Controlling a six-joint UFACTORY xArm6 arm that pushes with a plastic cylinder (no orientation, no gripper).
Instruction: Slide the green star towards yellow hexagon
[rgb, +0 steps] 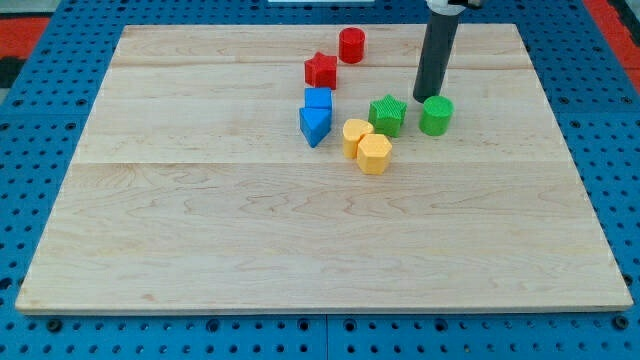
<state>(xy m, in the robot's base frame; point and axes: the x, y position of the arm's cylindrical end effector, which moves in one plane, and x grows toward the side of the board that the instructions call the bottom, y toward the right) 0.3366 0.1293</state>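
Note:
The green star (388, 114) sits right of the board's middle, near the view's top. The yellow hexagon (375, 154) lies just below and left of it, a small gap apart. A second yellow block (356, 134), rounded in shape, touches the hexagon's upper left and sits close to the star's left. My tip (426, 99) stands just above the gap between the green star and a green cylinder (436, 115), close to the cylinder's upper left edge.
A blue cube (318, 98) and a blue triangle (313, 125) sit left of the yellow blocks. A red star (321, 70) and a red cylinder (351, 45) lie near the view's top. The wooden board (200, 220) rests on a blue pegboard.

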